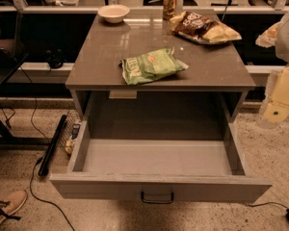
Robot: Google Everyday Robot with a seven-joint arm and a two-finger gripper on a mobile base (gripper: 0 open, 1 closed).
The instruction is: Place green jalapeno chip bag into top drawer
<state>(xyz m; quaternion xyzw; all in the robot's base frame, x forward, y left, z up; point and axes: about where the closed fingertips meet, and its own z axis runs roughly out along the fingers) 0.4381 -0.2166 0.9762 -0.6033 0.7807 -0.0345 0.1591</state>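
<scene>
The green jalapeno chip bag (151, 65) lies flat on the grey table top (216, 66), near the front edge and left of centre, its white lettering at the left end. The top drawer (156, 189) below it is pulled fully out, its inside bare, with a small dark handle (157, 198) at the middle of its front panel. My gripper (276, 107) hangs at the right edge of the view, beside the table's right front corner and above the floor. It is well apart from the bag and holds nothing that I can see.
A dark brown and yellow chip bag (202, 27), a can (169, 4) and a white bowl (113, 12) stand at the back of the table. A black bar (53, 146) and cables lie on the floor at the left. A shoe (7, 206) shows at bottom left.
</scene>
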